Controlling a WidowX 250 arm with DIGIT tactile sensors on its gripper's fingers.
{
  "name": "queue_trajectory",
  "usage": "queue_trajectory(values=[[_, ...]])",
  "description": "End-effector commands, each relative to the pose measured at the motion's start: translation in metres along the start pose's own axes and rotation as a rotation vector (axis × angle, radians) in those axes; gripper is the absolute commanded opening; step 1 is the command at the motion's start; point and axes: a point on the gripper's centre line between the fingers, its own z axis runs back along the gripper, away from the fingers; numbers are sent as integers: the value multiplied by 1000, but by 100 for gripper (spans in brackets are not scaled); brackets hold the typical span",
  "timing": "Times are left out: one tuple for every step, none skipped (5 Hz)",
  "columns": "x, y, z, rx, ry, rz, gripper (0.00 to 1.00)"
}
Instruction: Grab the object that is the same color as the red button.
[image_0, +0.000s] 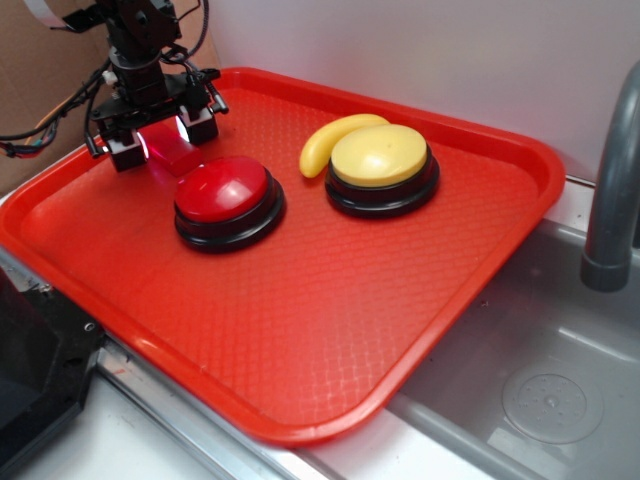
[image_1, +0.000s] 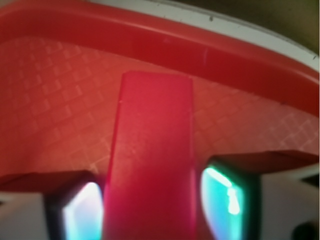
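1. Exterior view: pincer (image_0: 163, 140) lowered at the tray's (image_0: 330, 330) far left corner, straddling the block (image_0: 172, 155).
2. Block lying on the tray floor between the two fingers (image_0: 125, 150), just behind and left of the red button (image_0: 224, 190), near it but apart.
3. Wrist view: block (image_1: 152, 160) filling the middle of the gap, running lengthwise away from the camera toward the tray rim (image_1: 200, 55).
4. Pads (image_1: 225, 200) glowing pale green on either side of the block, very close to its flanks; contact impossible to confirm, so unclear whether pinching or merely spread around it.
5. Block: plain red, rectangular, flat faces, softly matte with a faint speckle, smaller than either button.
6. Red button: glossy, shallow dome on a round black base, smooth and reflective.
7. Yellow button (image_0: 380, 160): same shape, duller pale-yellow dome on a black base, right of the red one and well apart.
8. Banana (image_0: 330, 140): curved, smooth, yellow, lying behind the yellow button and touching its far-left edge.
9. Tray: red plastic, rounded corners, raised lip, floor embossed with a fine diamond grid.
10. Sink (image_0: 540, 370) at right: grey metal basin with a round drain and a grey upright tap (image_0: 610, 190); tray overhanging its edge.
11. Pale worktop (image_0: 100, 440) showing at the lower left.
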Motion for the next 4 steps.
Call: queue_trajectory(values=[[15,-4,13,-29,22,-160,0],[16,-13,39,-30,68,-420,0],[8,-20,71,-102,111,-660,0],[-20,-27,111,-197,169,-895,0]])
